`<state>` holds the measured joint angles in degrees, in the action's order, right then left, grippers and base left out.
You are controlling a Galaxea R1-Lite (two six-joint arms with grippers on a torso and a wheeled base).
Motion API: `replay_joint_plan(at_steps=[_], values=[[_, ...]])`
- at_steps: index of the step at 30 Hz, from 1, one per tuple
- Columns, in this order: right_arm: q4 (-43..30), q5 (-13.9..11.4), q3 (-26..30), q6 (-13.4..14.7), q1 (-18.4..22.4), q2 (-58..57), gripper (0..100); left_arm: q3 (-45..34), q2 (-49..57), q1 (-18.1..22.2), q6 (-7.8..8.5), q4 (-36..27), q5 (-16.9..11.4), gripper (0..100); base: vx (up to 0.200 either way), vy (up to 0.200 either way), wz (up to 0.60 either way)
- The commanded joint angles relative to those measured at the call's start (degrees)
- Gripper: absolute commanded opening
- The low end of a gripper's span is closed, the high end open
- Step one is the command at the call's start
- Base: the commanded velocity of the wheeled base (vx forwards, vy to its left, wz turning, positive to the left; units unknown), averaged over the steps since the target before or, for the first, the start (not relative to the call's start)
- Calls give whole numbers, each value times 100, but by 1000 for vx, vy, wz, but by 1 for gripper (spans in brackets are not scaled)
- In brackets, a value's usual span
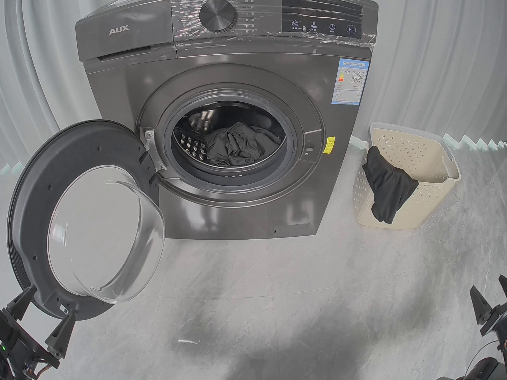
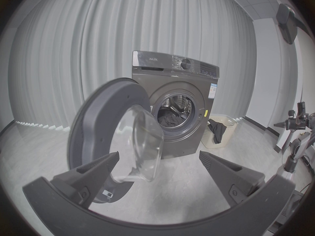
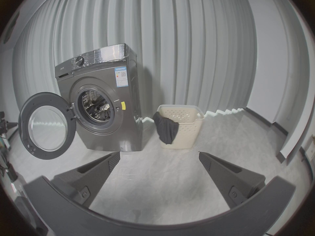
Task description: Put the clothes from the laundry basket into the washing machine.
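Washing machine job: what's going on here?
Neither arm is handling anything. The door of the washing machine stands open, one dark garment inside. A second dark garment hangs over the rim of the laundry basket beside it. The left gripper and right gripper sit low, jaws open, empty.

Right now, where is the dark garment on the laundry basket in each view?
Head view: dark garment over the laundry basket rim, right of the washing machine.
Left wrist view: garment on that rim, beside the machine.
Right wrist view: garment there too.
Shared landmark: its open door.
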<state>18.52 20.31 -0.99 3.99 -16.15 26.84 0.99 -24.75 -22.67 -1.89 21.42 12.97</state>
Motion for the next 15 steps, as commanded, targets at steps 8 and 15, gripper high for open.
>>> replay_joint_plan(at_steps=[8,15], values=[[-1702,-1460,20,-390,1598,-2526,100,-99,1622,1204,40,-788,-427,100,0,0,0],[-1790,-1627,-7,-530,1633,-2684,100,-99,1974,1687,312,-1307,-594,100,0,0,0]])
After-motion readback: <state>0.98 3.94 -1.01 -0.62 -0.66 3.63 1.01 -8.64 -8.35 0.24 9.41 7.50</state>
